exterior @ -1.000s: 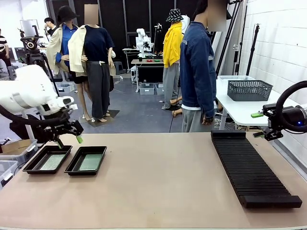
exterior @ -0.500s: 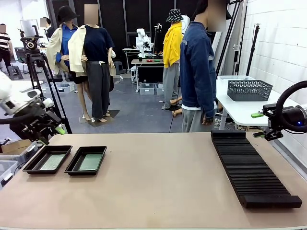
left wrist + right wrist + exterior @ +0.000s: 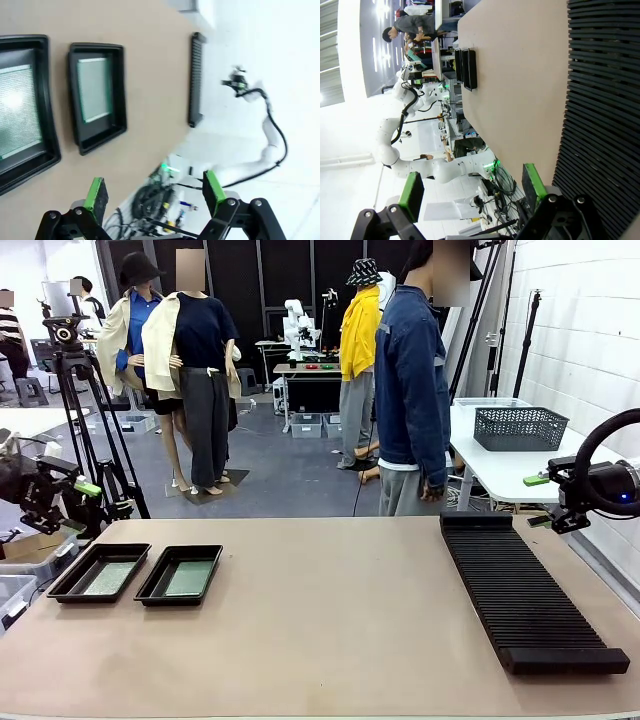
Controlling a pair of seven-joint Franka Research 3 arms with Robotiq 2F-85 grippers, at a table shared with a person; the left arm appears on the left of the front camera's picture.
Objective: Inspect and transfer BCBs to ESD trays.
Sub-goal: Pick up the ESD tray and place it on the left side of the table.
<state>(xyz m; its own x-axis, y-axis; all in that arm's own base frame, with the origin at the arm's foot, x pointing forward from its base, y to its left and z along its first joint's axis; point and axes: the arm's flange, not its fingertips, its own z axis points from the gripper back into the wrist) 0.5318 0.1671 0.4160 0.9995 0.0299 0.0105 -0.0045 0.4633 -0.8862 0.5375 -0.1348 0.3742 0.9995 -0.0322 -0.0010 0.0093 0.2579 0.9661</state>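
The tabletop (image 3: 330, 640) carries the long ribbed black rack (image 3: 525, 590) along its right edge, running from the far edge toward the near one, and the two ESD trays (image 3: 140, 573) side by side near the far left corner — each with one of the BCBs (image 3: 188, 578) lying flat on its floor. A person (image 3: 412, 390) in a denim jacket stands at the far edge. The left gripper (image 3: 72, 508) hangs beyond the left edge and the right gripper (image 3: 545, 502) beyond the right edge — both with fingers apart and empty.
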